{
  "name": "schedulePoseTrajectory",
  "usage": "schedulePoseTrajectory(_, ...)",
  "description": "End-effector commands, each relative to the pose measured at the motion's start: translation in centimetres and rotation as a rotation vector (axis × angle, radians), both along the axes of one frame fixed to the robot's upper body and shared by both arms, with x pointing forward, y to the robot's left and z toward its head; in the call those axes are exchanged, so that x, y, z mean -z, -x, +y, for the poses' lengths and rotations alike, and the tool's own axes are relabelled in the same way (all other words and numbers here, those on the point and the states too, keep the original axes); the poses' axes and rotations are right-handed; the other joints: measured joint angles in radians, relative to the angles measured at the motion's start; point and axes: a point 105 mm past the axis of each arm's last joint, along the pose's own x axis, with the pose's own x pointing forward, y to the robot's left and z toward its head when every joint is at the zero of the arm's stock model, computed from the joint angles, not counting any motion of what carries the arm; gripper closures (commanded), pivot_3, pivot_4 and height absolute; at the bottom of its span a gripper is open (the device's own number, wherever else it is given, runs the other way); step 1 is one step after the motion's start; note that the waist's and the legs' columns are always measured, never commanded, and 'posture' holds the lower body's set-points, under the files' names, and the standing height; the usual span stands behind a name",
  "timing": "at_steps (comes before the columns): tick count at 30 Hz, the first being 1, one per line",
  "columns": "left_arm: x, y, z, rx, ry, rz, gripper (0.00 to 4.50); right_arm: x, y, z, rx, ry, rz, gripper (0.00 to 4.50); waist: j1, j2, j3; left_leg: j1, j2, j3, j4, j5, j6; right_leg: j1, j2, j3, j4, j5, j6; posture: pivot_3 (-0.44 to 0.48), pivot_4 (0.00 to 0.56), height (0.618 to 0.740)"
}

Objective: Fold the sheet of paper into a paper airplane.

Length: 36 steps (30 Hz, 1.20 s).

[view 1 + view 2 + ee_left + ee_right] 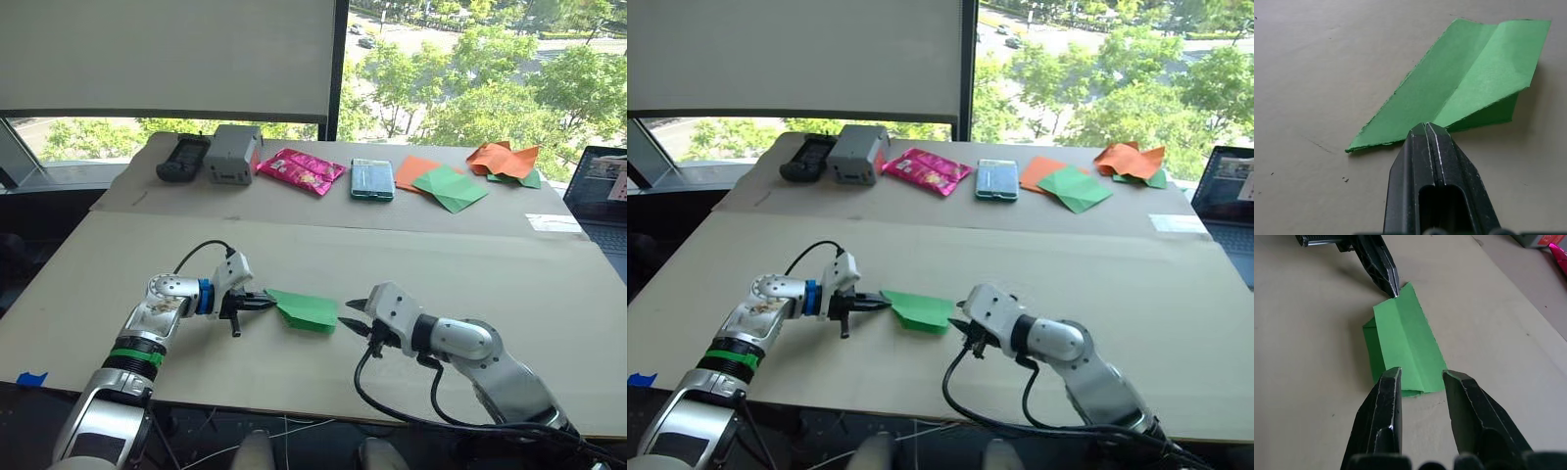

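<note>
Behind the cardboard-covered table (118, 284) a window looked out on sunlit trees. Along the far edge lay a row of spare things: a black handset (182, 158), a grey box (233, 154), a pink packet (300, 170), a teal case (372, 179), orange and dull green papers (446, 183), and a crumpled orange heap (505, 160). They sat well apart from the work, probably kept out of reach of the arms.

In the middle of the work area lay the airplane (306, 309), bright green and already a narrow, layered, pointed shape, between the two grippers. The left gripper (263, 301) had its fingers together at the pointed tip. Judging by the left wrist view, it was pinching the point or pressing on it, likely to hold the fold steady while the other arm worked. The right gripper (351, 316) stood just beside the blunt end with its fingers apart, touching nothing. It seemed poised to take or crease that end.

From the head, the paper showed as a flat green wedge. The left wrist view added the long centre crease, a raised flap on one side and slightly ragged edges. The right wrist view showed the gap between the right fingers (1386, 411) with the blunt end just past it, and the left gripper's fingertips meeting the tip at the far end.
</note>
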Motion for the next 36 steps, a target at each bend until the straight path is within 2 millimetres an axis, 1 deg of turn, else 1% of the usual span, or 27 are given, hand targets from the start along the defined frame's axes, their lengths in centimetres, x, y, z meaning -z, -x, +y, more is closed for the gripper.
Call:
schedulePoseTrajectory(1, -0.8, -0.3, -0.5, 0.039, -0.019, -0.053, 4.47, -0.6, 0.0, 1.2, -0.058, 0.017, -0.078, 2.94, 0.0, 0.0, 0.0, 0.0, 0.0, 0.0, 0.0, 0.0, 0.0, 0.0, 0.0, 0.0, 0.0, 0.0, 0.0, 0.0, 0.15, 0.72)
schedulePoseTrajectory(4, -0.5, -0.3, -0.6, 0.041, -0.025, -0.053, 4.47, 0.0, -0.2, 1.6, -0.073, 0.039, -0.088, 2.94, 0.001, 0.0, 0.0, 0.0, 0.0, 0.0, 0.0, 0.0, 0.0, 0.0, 0.0, 0.0, 0.0, 0.0, 0.0, 0.0, 0.15, 0.72)
schedulePoseTrajectory(8, -0.4, -0.4, -0.7, 0.038, -0.031, -0.054, 4.47, 0.1, -0.4, 2.1, -0.092, 0.045, -0.115, 2.94, 0.0, 0.0, 0.0, 0.0, 0.0, 0.0, 0.0, 0.0, 0.0, 0.0, 0.0, 0.0, 0.0, 0.0, 0.0, 0.0, 0.15, 0.72)
schedulePoseTrajectory(13, -0.7, -0.7, -1.0, 0.032, -0.024, -0.062, 4.47, 0.7, -0.6, 2.2, -0.108, 0.086, -0.143, 2.94, 0.001, 0.0, 0.0, 0.0, 0.0, 0.0, 0.0, 0.0, 0.0, 0.0, 0.0, 0.0, 0.001, 0.0, 0.0, 0.0, 0.15, 0.72)
schedulePoseTrajectory(17, -0.8, -0.7, -1.1, 0.035, -0.025, -0.068, 4.47, 0.4, -0.9, 2.4, -0.095, 0.063, -0.161, 2.94, 0.0, 0.0, 0.0, 0.0, 0.0, 0.0, 0.0, 0.0, 0.0, 0.0, 0.0, 0.0, 0.001, 0.0, 0.0, 0.0, 0.15, 0.72)
schedulePoseTrajectory(20, -0.9, -0.7, -1.1, 0.036, -0.026, -0.071, 4.47, 0.7, -0.9, 2.4, -0.095, 0.069, -0.158, 2.94, 0.0, 0.0, 0.0, 0.0, 0.0, 0.0, 0.0, 0.0, 0.0, 0.0, 0.0, 0.0, 0.001, 0.0, 0.0, 0.0, 0.15, 0.72)
schedulePoseTrajectory(21, -0.9, -0.7, -1.1, 0.036, -0.028, -0.072, 4.5, 0.8, -1.0, 2.4, -0.094, 0.073, -0.158, 3.35, 0.0, 0.0, 0.0, 0.0, 0.0, 0.0, 0.0, 0.0, 0.0, 0.0, 0.0, 0.0, 0.001, 0.0, 0.0, 0.0, 0.15, 0.72)
schedulePoseTrajectory(23, -0.9, -0.7, -1.1, 0.036, -0.031, -0.074, 4.5, 0.9, -1.0, 2.5, -0.098, 0.08, -0.158, 3.75, 0.0, 0.0, 0.0, 0.0, 0.0, 0.0, 0.0, 0.0, 0.0, 0.0, 0.0, 0.0, 0.001, 0.0, 0.0, 0.0, 0.15, 0.72)
schedulePoseTrajectory(24, -1.0, -0.7, -1.1, 0.036, -0.031, -0.075, 4.5, 0.9, -1.0, 2.5, -0.099, 0.077, -0.156, 4.19, 0.0, 0.0, 0.0, 0.0, 0.0, 0.0, 0.0, 0.0, -0.001, 0.0, 0.0, 0.0, 0.001, 0.0, 0.0, 0.0, 0.15, 0.72)
schedulePoseTrajectory(25, -1.0, -0.8, -1.1, 0.035, -0.031, -0.076, 4.5, 0.9, -1.0, 2.6, -0.101, 0.075, -0.154, 4.48, 0.0, 0.0, 0.0, 0.0, 0.0, 0.0, 0.0, 0.0, -0.001, 0.0, 0.0, 0.0, 0.001, 0.0, 0.0, 0.0, 0.15, 0.72)
schedulePoseTrajectory(31, -1.1, -0.8, -1.1, 0.031, -0.028, -0.076, 4.5, 1.3, -1.1, 2.6, -0.106, 0.078, -0.149, 4.48, 0.0, 0.0, 0.0, 0.0, 0.0, 0.0, 0.0, 0.0, -0.001, 0.0, 0.0, 0.0, 0.001, 0.0, 0.001, 0.0, 0.15, 0.72)
schedulePoseTrajectory(36, -0.9, -0.7, -0.9, 0.027, -0.033, -0.072, 4.5, 0.0, -0.8, 2.7, -0.116, 0.025, -0.156, 4.48, 0.0, 0.0, 0.0, 0.0, 0.0, 0.0, 0.0, 0.001, -0.001, 0.0, 0.0, 0.0, 0.001, 0.0, 0.001, 0.0, 0.15, 0.72)
